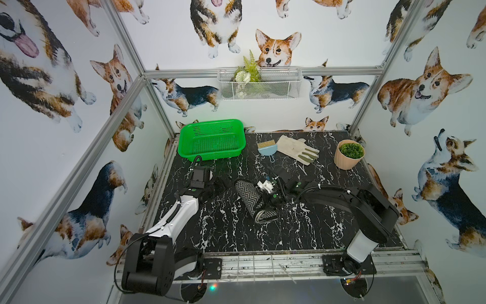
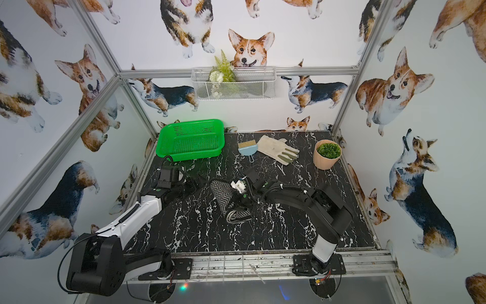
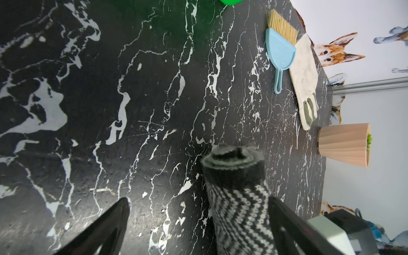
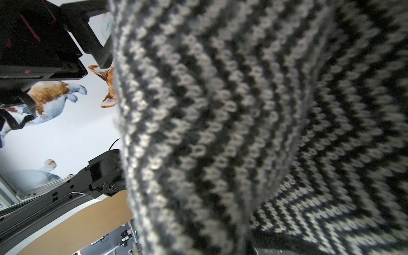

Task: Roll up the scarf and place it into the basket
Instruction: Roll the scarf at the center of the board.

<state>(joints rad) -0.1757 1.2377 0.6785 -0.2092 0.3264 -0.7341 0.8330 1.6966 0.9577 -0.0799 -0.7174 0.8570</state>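
Observation:
The scarf (image 1: 248, 196) (image 2: 223, 196) lies rolled into a herringbone tube in the middle of the black marble table. My right gripper (image 1: 267, 200) reaches in from the right and is shut on the roll's middle. In the right wrist view the knit (image 4: 220, 110) fills the picture and hides the jaws. My left gripper (image 1: 218, 185) (image 3: 198, 199) stands open at the roll's back-left end. In the left wrist view the scarf (image 3: 236, 198) runs between its fingers, close against one of them. The green basket (image 1: 184, 147) (image 2: 161, 147) sits empty at the back left corner.
A blue dustpan brush (image 1: 267, 150), a cream glove (image 1: 297, 150) and a peach pot with a green plant (image 1: 349, 155) line the back of the table. A white wire basket (image 1: 276, 86) hangs on the back wall. Aluminium frame posts stand at the corners.

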